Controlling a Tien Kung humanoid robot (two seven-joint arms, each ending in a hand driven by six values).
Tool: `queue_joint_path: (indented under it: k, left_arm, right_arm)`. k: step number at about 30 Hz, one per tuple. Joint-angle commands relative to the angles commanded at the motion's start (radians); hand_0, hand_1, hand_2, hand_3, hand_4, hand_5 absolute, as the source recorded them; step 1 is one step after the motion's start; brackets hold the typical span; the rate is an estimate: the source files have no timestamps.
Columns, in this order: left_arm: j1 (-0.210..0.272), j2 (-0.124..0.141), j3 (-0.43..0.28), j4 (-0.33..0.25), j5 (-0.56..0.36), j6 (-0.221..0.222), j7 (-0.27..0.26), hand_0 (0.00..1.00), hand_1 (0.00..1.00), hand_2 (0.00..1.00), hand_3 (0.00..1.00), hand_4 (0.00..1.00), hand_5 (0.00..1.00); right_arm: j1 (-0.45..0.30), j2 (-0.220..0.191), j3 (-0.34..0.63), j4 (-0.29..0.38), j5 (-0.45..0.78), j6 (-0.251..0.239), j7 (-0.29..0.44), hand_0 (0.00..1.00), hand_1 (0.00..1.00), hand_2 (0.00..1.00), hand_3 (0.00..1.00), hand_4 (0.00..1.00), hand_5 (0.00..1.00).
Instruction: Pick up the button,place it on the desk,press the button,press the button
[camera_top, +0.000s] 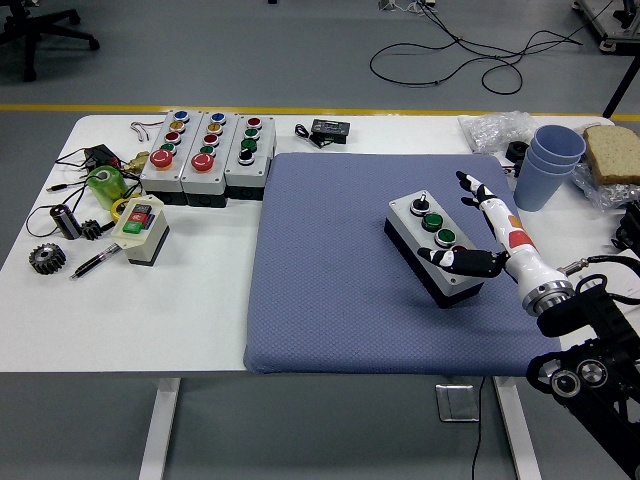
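A grey button box (412, 228) with a black base lies at an angle on the blue mat (330, 300), right of centre. It carries a black knob (421, 203) and two green buttons (432, 221). My right hand (466, 224) is at the box's right side with its fingers spread. One black finger (455, 260) reaches across the box's near part, just below the nearest green button. Another finger (472, 186) points away past the box's far end. The hand grasps nothing. My left arm is out of the picture.
Three larger button boxes (205, 150) stand in a row at the back left. A small box with a red and a green button (140, 225), a gear (45, 258) and a pen lie left. Stacked blue cups (553, 165) and bread (612, 152) stand at the right.
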Motion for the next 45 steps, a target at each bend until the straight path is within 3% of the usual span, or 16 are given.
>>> queue_joint_path:
  k: [10,22,28,38,45]
  left_arm:
    - [-0.001,0.0,0.007,0.0,-0.015,0.003,-0.002,0.599,0.632,0.675,0.546,0.36,0.696]
    - [-0.007,0.0,0.014,0.0,-0.035,0.005,-0.004,0.601,0.632,0.676,0.546,0.36,0.696]
    - [-0.008,0.0,0.014,0.0,-0.034,0.005,-0.003,0.601,0.632,0.676,0.546,0.359,0.695]
    - [-0.009,0.0,0.017,0.0,-0.04,0.006,-0.004,0.601,0.632,0.676,0.546,0.36,0.698]
    - [-0.011,0.0,0.018,0.0,-0.043,0.008,-0.004,0.601,0.632,0.676,0.545,0.36,0.697]
  right_arm:
    - [0.035,0.046,-0.059,-0.032,-0.339,0.017,-0.062,0.998,0.938,0.99,0.998,0.998,0.219]
    - [0.084,0.111,-0.102,-0.139,-0.349,0.002,-0.118,0.998,0.969,0.998,0.998,0.998,0.236]
    - [0.111,0.147,-0.091,-0.198,-0.42,0.012,-0.158,0.998,0.987,0.998,0.998,0.998,0.252]
    - [0.152,0.179,-0.066,-0.268,-0.434,0.114,-0.235,0.998,0.979,0.998,0.998,0.998,0.268]
    - [0.182,0.188,-0.04,-0.314,-0.401,0.13,-0.255,0.986,0.965,0.998,0.998,0.998,0.267]
